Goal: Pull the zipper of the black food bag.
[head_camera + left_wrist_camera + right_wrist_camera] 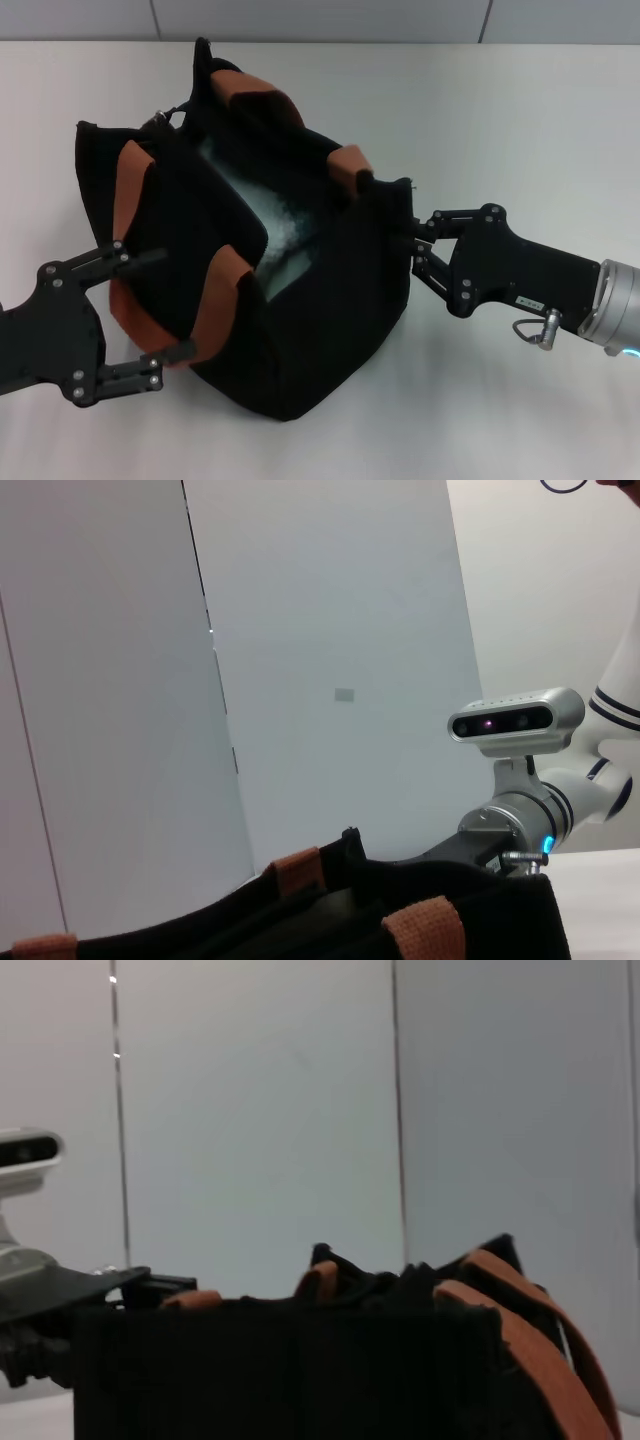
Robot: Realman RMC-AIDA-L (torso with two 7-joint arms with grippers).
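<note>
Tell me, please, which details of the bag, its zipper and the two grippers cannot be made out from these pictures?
- Small silver zipper pull: not identifiable in any view; the right gripper covers the corner of the boxy black fabric food bag, so its grasp is hidden.
- Bag contents: head view shows only silvery-white lining; the walls hide the rest.
- Left gripper: jaws spread around an orange-brown strap; contact unclear.
- Wrist views: neither shows its own jaws.

White table before pale wall panels.
</note>
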